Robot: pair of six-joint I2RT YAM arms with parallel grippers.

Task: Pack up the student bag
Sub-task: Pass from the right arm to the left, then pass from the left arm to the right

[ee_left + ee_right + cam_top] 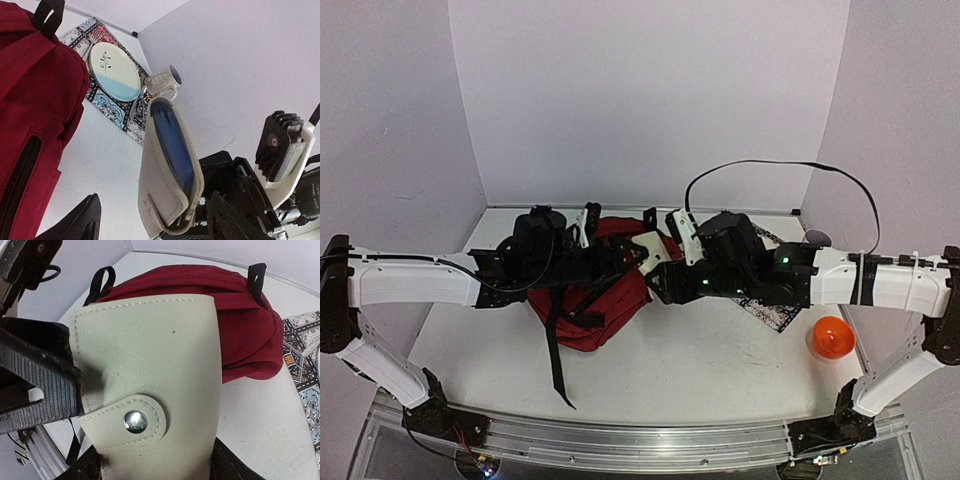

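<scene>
The student bag (600,312) is a dark red backpack lying on the table under both grippers, its black strap (558,360) trailing toward the front. It also shows in the left wrist view (35,100) and the right wrist view (240,320). My right gripper (157,471) is shut on the lower end of a cream leather case (150,355) with a metal snap. It holds the case in the air beside the bag. The case (167,175) shows blue inside. My left gripper (155,222) is open, with its fingers on either side of the case. One ridged left pad (40,385) is at the case's edge.
A patterned mat (107,107) lies to the right of the bag, with a cream and blue plate (114,70) on it and a mug (162,81) beside it. An orange object (832,338) on a white base stands near the right arm. White walls close in the table.
</scene>
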